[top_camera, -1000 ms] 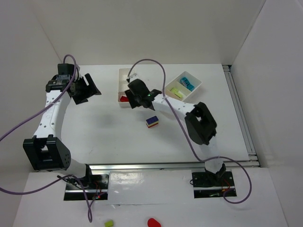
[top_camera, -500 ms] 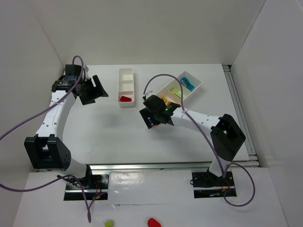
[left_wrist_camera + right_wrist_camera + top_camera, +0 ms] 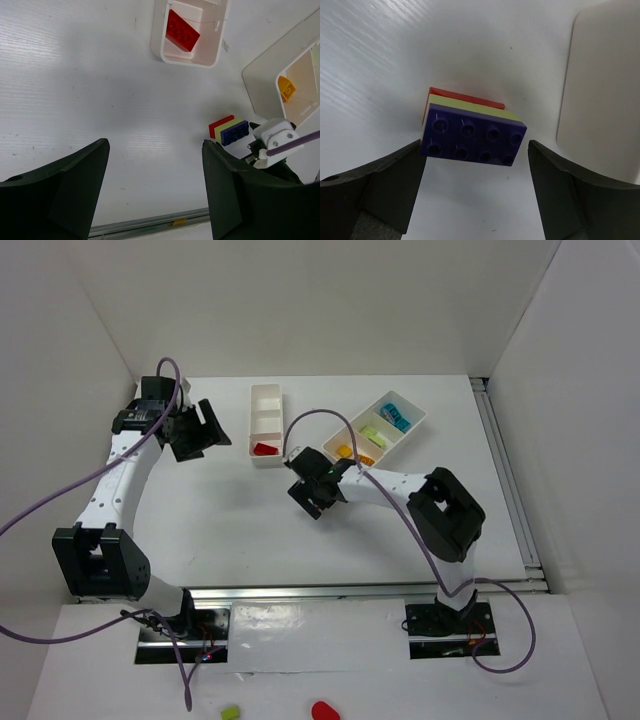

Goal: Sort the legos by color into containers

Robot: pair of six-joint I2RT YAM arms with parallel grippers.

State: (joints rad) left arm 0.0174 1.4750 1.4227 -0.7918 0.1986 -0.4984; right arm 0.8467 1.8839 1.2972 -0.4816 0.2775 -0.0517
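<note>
Three layers in one stack (image 3: pixel 472 132): blue-purple on top, pale yellow, red beneath, standing on the table (image 3: pixel 230 510) near centre. Right gripper (image 3: pixel 318 492) over it, jaws spread, a finger (image 3: pixel 375 190) on either side, with a gap at only one. Left gripper (image 3: pixel 197 430) at 10 o'clock from the stack, jaws wide, nothing held. Slim tray (image 3: pixel 267 400) at 11 o'clock: red brick (image 3: pixel 265 448) in its nearest compartment. Wide tray (image 3: pixel 412 430) at 1 o'clock: orange (image 3: pixel 345 451) nearest, lime (image 3: pixel 375 433) mid, cyan (image 3: pixel 397 415) farthest.
</note>
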